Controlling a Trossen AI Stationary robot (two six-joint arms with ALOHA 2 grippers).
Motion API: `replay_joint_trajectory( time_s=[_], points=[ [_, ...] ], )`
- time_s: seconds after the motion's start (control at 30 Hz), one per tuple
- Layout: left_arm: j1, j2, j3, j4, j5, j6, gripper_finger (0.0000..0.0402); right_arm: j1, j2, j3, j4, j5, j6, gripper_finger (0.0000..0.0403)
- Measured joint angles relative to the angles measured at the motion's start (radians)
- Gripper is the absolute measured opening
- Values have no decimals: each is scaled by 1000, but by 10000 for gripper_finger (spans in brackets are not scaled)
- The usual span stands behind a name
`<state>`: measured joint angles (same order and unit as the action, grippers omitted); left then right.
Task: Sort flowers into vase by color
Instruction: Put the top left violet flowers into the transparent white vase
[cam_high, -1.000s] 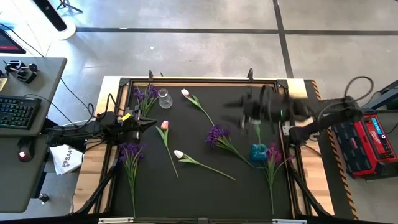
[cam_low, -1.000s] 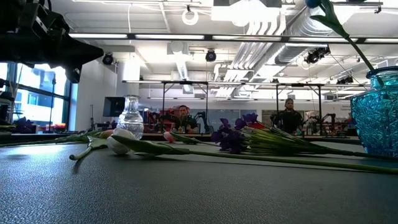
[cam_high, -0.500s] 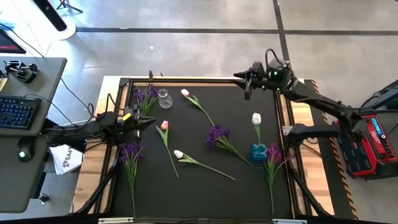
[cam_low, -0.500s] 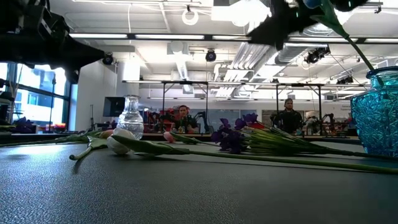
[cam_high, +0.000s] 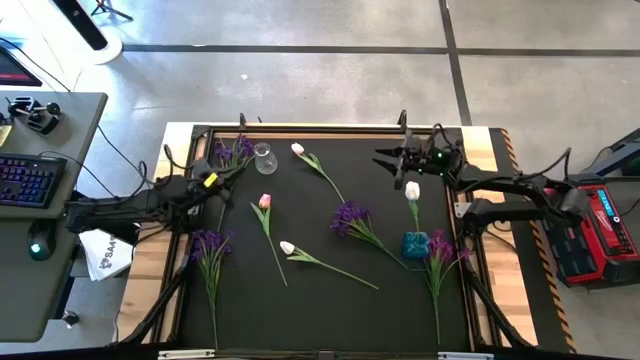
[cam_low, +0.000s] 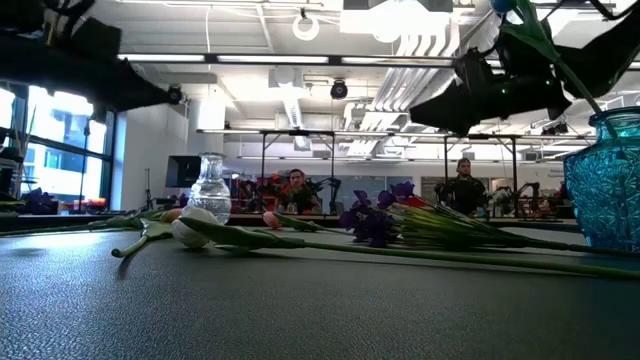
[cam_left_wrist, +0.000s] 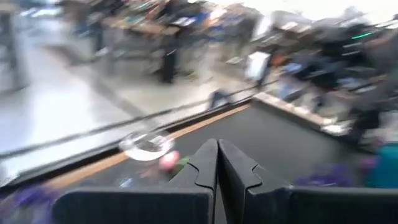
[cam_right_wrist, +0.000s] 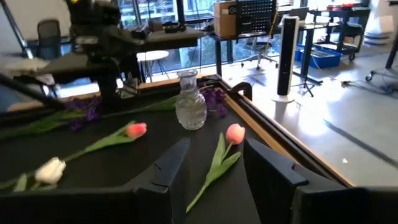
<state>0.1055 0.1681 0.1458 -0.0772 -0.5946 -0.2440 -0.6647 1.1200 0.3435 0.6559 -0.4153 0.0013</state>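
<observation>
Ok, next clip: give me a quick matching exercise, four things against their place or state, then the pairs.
Things:
1. white tulip
2. clear vase
3. left gripper
4. right gripper

Place or state:
A. fingers open
B. standing empty near the table's far edge
C. stem in the blue vase
D. fingers shut

Pairs: 1-C, 2-B, 3-D, 4-A
</observation>
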Motion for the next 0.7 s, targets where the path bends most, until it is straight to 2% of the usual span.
replay_joint_trajectory(
  time_s=[0.1, 0.23, 0.37, 0.53, 0.7],
  points=[
    [0, 87, 57, -138, -64, -95, 0, 28, 63, 8, 43, 4, -43, 134],
    [0, 227, 149, -314, -82, -264, 0, 58, 214, 57, 184, 4, -62, 134],
    [0, 378, 210, -513, -30, -467, 0, 77, 392, 152, 239, 5, -61, 134],
    [2, 521, 268, -645, 6, -625, 2, 122, 569, 294, 239, 4, -111, 134],
    [62, 599, 324, -745, 153, -736, 42, 143, 668, 417, 187, 4, -115, 134]
  ],
)
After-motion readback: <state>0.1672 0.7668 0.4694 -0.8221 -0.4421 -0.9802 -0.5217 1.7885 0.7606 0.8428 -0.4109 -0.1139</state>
